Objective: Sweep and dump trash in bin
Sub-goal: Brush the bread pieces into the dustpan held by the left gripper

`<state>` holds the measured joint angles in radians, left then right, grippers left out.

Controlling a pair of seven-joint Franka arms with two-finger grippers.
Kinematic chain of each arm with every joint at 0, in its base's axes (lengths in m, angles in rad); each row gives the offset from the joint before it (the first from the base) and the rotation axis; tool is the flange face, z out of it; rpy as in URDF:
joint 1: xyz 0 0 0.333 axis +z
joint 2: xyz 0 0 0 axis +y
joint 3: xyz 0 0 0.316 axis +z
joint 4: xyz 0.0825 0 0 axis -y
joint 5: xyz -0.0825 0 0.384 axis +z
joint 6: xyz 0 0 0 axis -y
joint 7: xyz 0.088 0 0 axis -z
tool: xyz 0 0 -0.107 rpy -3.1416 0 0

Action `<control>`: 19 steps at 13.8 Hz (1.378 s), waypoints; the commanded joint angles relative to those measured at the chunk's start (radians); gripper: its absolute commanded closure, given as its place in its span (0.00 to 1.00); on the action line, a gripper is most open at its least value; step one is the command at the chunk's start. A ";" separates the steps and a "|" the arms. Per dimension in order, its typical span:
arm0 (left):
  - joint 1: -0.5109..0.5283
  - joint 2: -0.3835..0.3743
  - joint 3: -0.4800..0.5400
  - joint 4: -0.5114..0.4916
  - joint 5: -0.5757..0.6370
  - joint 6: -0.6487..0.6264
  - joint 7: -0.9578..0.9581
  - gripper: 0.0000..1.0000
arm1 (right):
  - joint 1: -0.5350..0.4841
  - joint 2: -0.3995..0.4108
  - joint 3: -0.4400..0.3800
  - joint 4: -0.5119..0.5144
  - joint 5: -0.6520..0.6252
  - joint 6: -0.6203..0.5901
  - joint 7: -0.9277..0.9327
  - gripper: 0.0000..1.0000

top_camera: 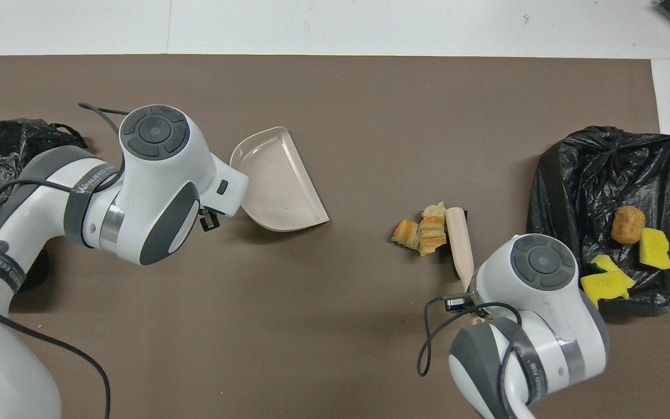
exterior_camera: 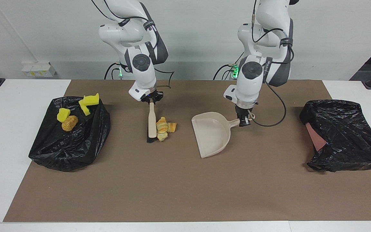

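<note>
- The brown mat (exterior_camera: 185,193) covers most of the white table (exterior_camera: 11,106) and carries everything else.
- A black-bagged bin (exterior_camera: 346,141), pink showing where the bag gapes, sits at the left arm's end of the table.
- A second black bag (exterior_camera: 66,145) lies at the right arm's end; on it rest two bright yellow sponge bits (exterior_camera: 63,114), one green-backed (exterior_camera: 88,102), and an orange-brown lump (exterior_camera: 70,123).
- The beige dustpan (exterior_camera: 212,135) lies on the mat between the two bags, with its open mouth turned toward the brush and its handle pointing toward the left arm's end.
- The left gripper (exterior_camera: 244,120) is closed around the dustpan's handle.
- The beige brush (exterior_camera: 152,124) slants low over the mat, its black bristles down, well apart from the dustpan and toward the right arm's end.
- The right gripper (exterior_camera: 151,99) clamps the top of the brush's handle.
- Pale golden pastry chunks (exterior_camera: 164,128) lie in a small cluster on the mat, touching the brush on the side that faces the dustpan.
</note>
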<state>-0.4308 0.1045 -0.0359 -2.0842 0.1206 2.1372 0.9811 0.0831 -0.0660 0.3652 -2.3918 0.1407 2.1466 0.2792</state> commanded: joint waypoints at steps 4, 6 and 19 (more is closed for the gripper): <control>-0.108 -0.052 0.005 -0.114 0.010 0.070 -0.059 1.00 | 0.145 0.109 0.005 0.072 0.180 0.079 0.058 1.00; -0.117 -0.052 0.007 -0.117 0.010 0.093 -0.041 1.00 | 0.191 0.117 0.005 0.092 0.297 0.098 0.074 1.00; 0.121 -0.020 0.007 -0.062 -0.223 0.155 0.330 1.00 | 0.210 -0.107 0.006 0.162 0.042 -0.301 0.313 1.00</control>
<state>-0.3534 0.0900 -0.0225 -2.1749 -0.0567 2.3096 1.2416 0.2947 -0.1476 0.3606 -2.1898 0.1991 1.8518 0.5603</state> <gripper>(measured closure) 0.687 0.740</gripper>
